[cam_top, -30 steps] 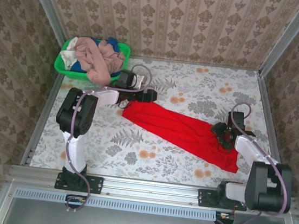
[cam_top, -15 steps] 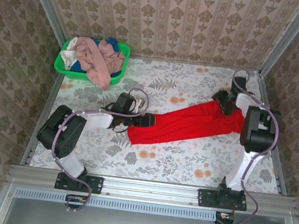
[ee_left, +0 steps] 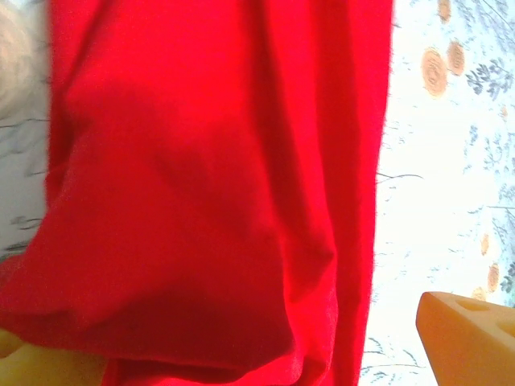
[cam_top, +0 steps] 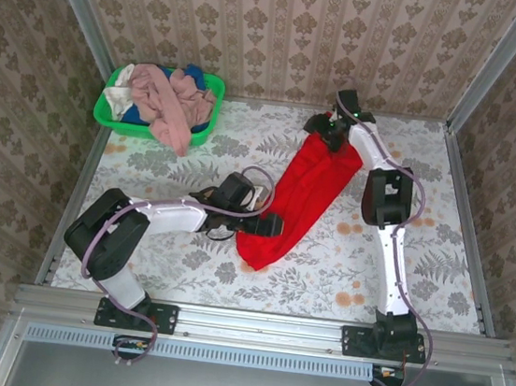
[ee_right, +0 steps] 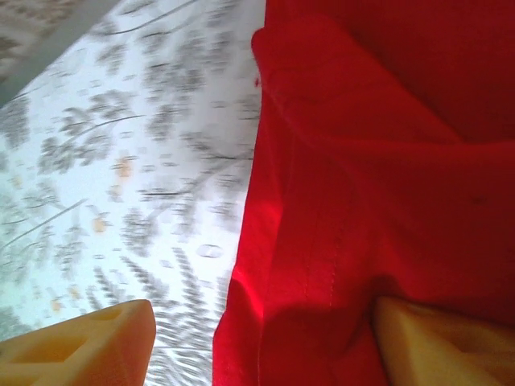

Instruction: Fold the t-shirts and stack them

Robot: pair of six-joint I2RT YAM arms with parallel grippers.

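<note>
The bright red t-shirt lies in a long crumpled band on the floral table, running from the far middle down toward the near centre; its print is hidden. My left gripper sits at its near end. In the left wrist view the red cloth drapes over that gripper, whose fingers stand wide apart. My right gripper is at the far end. Seen from the right wrist, its fingers are also apart, with the shirt's hem between them. Dusty pink, blue and white shirts fill the basket.
The green plastic basket stands in the far left corner, with pink cloth hanging over its front rim. Metal rails edge the table, and patterned walls close it on three sides. Bare tabletop shows to the right of the red shirt.
The red shirt swung from lying across the table to nearly lengthwise. My right gripper travelled from the near right to the far middle; my left gripper moved toward the near centre.
</note>
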